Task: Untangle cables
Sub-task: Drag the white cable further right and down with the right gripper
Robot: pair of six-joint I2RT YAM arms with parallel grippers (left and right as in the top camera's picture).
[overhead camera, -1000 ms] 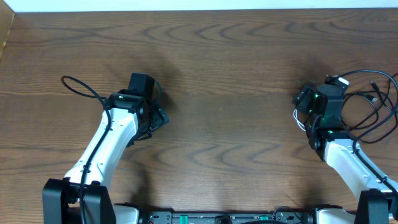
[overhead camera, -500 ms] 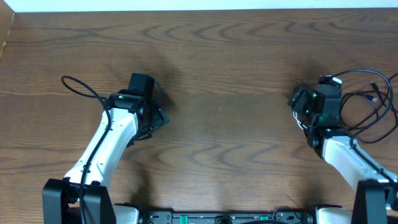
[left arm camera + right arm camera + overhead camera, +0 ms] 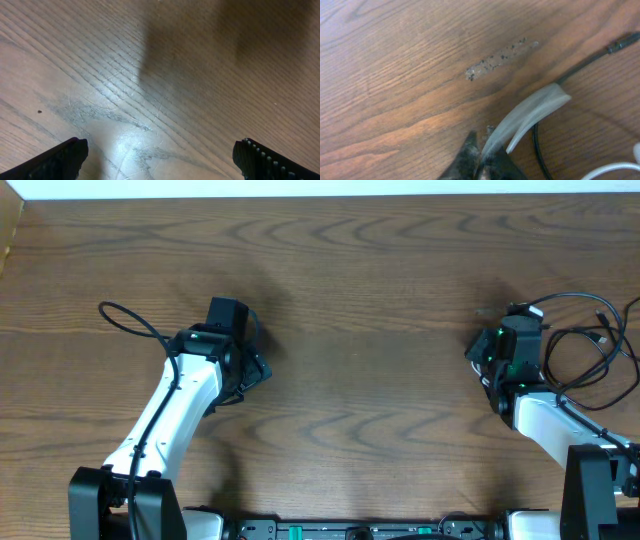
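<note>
Left jaws stand wide above the dark wood-grain table (image 3: 350,280); right jaws pinched shut beside black cable (image 3: 585,63).

Table (image 3: 360,280) dk brown, wavy wood grain. Blk cable (image 3: 585,63), wht cable (image 3: 612,168). Arms (image 3: 180,405) wht, blk joints.

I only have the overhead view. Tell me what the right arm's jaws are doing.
Observer: The right gripper has its jaws shut on a pale loop. It looks like the white cable, though it is blurred that close.
Operator: Report the black cable next.
Observer: The black cable runs past that loop on the table, outside the jaws.
Operator: Now the left side.
Observer: The left gripper has its jaws wide open over bare wood, with nothing between them.
</note>
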